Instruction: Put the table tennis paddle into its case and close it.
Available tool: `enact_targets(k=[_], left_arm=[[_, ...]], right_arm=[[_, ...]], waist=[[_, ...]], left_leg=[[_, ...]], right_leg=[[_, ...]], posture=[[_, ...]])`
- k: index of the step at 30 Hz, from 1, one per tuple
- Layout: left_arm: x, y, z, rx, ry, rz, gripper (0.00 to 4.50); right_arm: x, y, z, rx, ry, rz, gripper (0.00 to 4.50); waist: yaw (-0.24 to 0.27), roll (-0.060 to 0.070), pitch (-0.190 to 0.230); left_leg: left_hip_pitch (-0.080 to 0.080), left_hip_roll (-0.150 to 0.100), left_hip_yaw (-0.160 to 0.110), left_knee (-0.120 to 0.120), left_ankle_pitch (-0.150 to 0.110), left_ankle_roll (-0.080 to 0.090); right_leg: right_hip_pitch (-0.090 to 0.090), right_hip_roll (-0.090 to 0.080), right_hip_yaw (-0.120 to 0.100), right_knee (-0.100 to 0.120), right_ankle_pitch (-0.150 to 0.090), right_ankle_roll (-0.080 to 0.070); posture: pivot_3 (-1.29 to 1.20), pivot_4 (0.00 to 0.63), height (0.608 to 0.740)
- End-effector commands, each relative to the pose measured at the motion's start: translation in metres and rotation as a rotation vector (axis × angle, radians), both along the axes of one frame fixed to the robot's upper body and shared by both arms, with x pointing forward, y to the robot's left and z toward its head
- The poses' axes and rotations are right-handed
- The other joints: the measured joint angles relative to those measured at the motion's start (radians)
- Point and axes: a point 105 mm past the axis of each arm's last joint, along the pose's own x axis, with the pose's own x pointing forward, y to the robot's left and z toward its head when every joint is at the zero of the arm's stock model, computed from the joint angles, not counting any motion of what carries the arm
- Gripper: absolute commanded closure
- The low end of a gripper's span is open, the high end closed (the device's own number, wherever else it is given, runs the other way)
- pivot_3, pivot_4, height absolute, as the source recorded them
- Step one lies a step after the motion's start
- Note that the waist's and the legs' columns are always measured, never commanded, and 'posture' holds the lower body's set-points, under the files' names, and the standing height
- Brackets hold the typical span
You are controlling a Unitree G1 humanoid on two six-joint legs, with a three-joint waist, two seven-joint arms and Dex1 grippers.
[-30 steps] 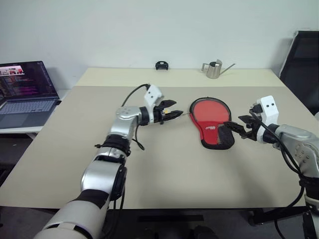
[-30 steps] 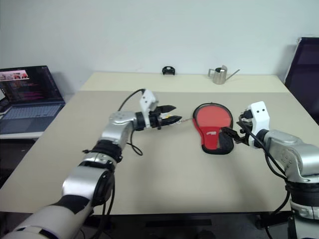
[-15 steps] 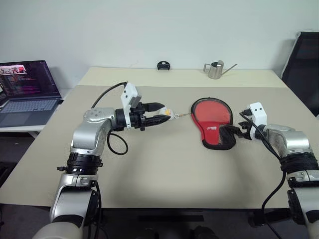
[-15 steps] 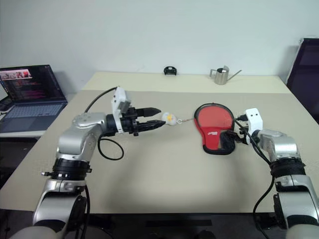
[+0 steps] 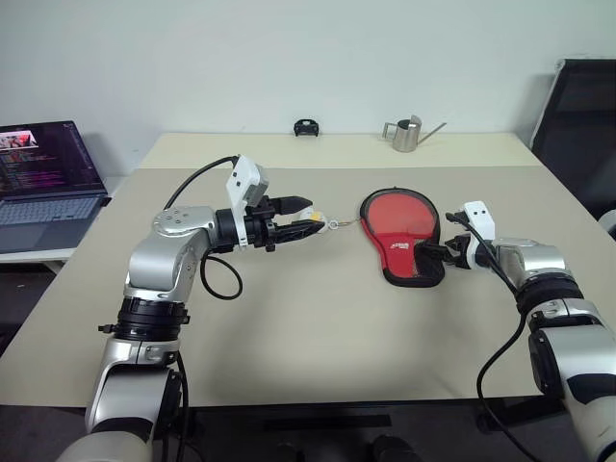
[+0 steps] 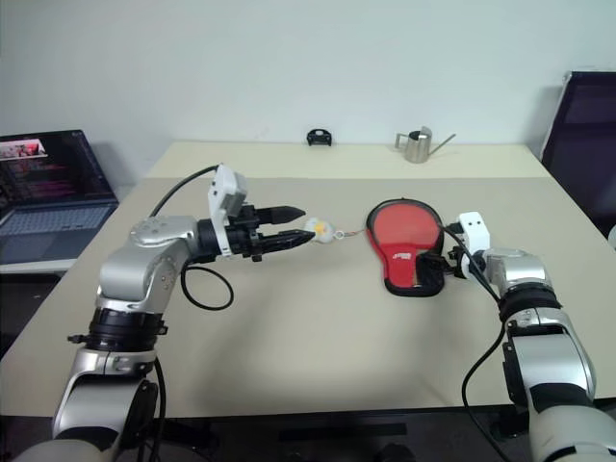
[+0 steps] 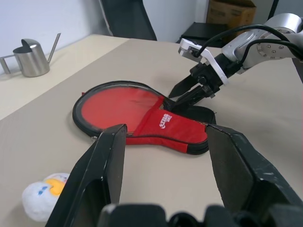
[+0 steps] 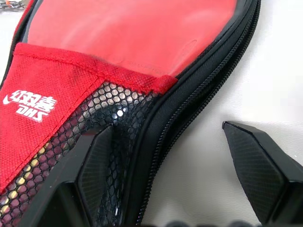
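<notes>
Fingers of the left gripper (image 5: 310,222) stand apart in the left eye view, level, tips aimed across the counter (image 5: 318,327) toward the case (image 5: 401,236); a small white plush charm (image 5: 319,220) with a yellow spot sits right at the tips, joined by a thin chain (image 5: 345,223) to the round end of the case, can't tell if it is pinched or just touching. Case lies flat mid-counter, red side up, black mesh pocket at the narrow end nearest the right gripper (image 5: 431,252), whose fingers are spread at that narrow end. Paddle itself can't be made out, so can't say if it is inside. Small metal watering can (image 5: 408,134) and a small black object (image 5: 307,127) sit at the far edge, laptop (image 5: 43,183) off to the left. Left wrist view: both black fingers (image 7: 106,179) wide apart with nothing between them, charm (image 7: 45,198) just outside one finger, case (image 7: 142,118) beyond, right gripper (image 7: 177,97) tips at its mesh end. Right wrist view: fingers (image 8: 253,165) open wide, one (image 8: 97,163) lying over the mesh pocket (image 8: 94,142), the other on bare counter beside the black zip edge (image 8: 199,94); white logo (image 8: 31,104) on red fabric.
</notes>
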Motion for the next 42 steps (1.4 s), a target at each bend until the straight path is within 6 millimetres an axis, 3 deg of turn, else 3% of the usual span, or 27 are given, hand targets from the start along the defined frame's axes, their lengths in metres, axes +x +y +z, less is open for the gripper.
enact_targets(k=[1, 2, 5, 15, 20, 25, 34, 42], left_arm=[[-0.003, 0.0, 0.013, 0.007, -0.059, -0.005, 1.62], [-0.003, 0.001, 0.013, 0.008, -0.06, -0.004, 1.62], [-0.003, 0.003, 0.011, 0.016, -0.058, 0.001, 1.62], [-0.003, 0.016, 0.0, 0.062, -0.037, 0.03, 1.62], [-0.006, 0.031, -0.012, 0.11, -0.002, 0.054, 1.62], [-0.016, 0.045, -0.023, 0.15, 0.048, 0.047, 1.62], [-0.045, 0.05, -0.038, 0.17, 0.166, -0.05, 1.62], [-0.069, 0.057, -0.053, 0.238, 0.239, -0.12, 1.62]], right_arm=[[0.001, 0.009, -0.004, 0.002, 0.017, 0.034, 0.51], [0.001, 0.011, -0.005, 0.001, 0.019, 0.034, 0.51], [0.002, 0.019, -0.009, 0.002, 0.03, 0.053, 1.11], [0.0, 0.036, -0.02, 0.002, 0.058, 0.081, 4.36], [0.001, 0.038, -0.016, 0.018, 0.046, 0.077, 4.45], [-0.003, 0.056, -0.006, 0.06, 0.025, 0.138, 4.45], [-0.04, 0.098, 0.006, 0.12, 0.028, 0.274, 4.45], [-0.078, 0.119, 0.004, 0.149, 0.066, 0.353, 4.45]], waist=[[-0.002, 0.0, 0.0], [-0.003, 0.0, 0.0], [-0.006, 0.0, 0.0], [-0.018, 0.0, -0.001], [-0.024, 0.0, -0.001], [-0.024, 0.0, -0.001], [-0.024, 0.0, 0.0], [-0.019, 0.0, 0.0]], left_leg=[[0.0, 0.0, 0.0, 0.0, 0.0, 0.0], [0.0, 0.0, 0.0, 0.0, 0.0, 0.0], [0.0, 0.0, 0.0, 0.0, 0.0, 0.0], [0.003, 0.002, 0.001, 0.0, 0.0, 0.0], [0.004, 0.003, 0.001, 0.0, 0.0, 0.0], [0.003, 0.003, 0.001, -0.001, 0.0, 0.0], [0.001, 0.005, 0.001, -0.002, -0.001, 0.0], [0.0, 0.005, 0.001, -0.002, -0.002, 0.002]], right_leg=[[0.0, 0.0, 0.0, 0.0, 0.0, 0.0], [0.0, 0.0, 0.0, 0.0, 0.0, 0.0], [0.0, 0.0, 0.0, 0.0, 0.0, 0.0], [0.002, 0.001, 0.001, 0.001, 0.001, -0.002], [0.002, 0.002, 0.001, 0.001, 0.002, -0.002], [0.001, 0.002, 0.0, 0.001, 0.002, -0.002], [-0.001, 0.003, 0.0, 0.0, 0.002, -0.003], [-0.002, 0.003, 0.0, 0.0, 0.001, -0.003]], posture=[[0.0, 0.15, 0.74], [0.0, 0.15, 0.74], [0.0, 0.15, 0.74], [0.0, 0.15, 0.74], [0.0, 0.15, 0.74], [0.0, 0.15, 0.74], [0.0, 0.15, 0.74], [0.0, 0.15, 0.74]])
